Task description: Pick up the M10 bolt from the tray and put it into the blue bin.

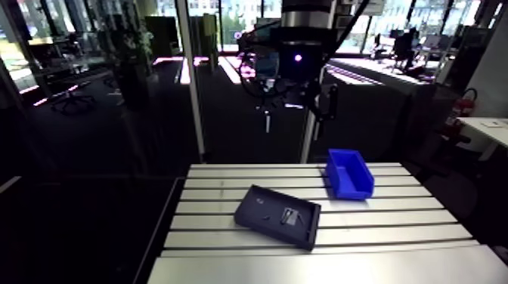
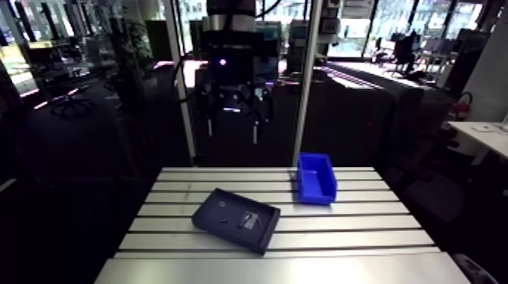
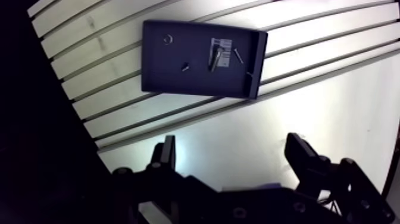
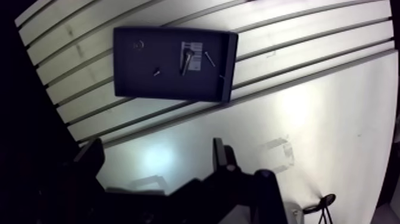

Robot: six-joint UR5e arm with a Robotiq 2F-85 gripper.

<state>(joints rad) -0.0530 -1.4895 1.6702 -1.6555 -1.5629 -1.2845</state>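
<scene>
tool (image 3: 233, 156): two dark fingers (image 3: 166, 152) spread wide, released, nothing between them. it hangs high over the counter (image 3: 309, 89), well apart from the tray.

tray (image 3: 202, 59): dark, shallow, rectangular, seen ahead of the tool in the wrist view. it lies flat on the slotted counter, turned askew to the slots.

inside the tray: m10 bolt (image 3: 214, 58), the biggest piece there, lying on its side across a small white label (image 3: 221, 44) near the tray's middle. a thin screw (image 3: 238, 55) lies just beside the bolt, toward the tray's short wall, apart from it. a small stubby piece (image 3: 185, 67) sits on the bolt's other side, also apart. a little ring (image 3: 167, 39), nut or washer, cannot tell which, is near a tray corner, well away from the bolt.

blue bin (image 1: 349, 174): upright on the counter, off the tray's far corner in the arm view, near the tray but not touching it.
</scene>
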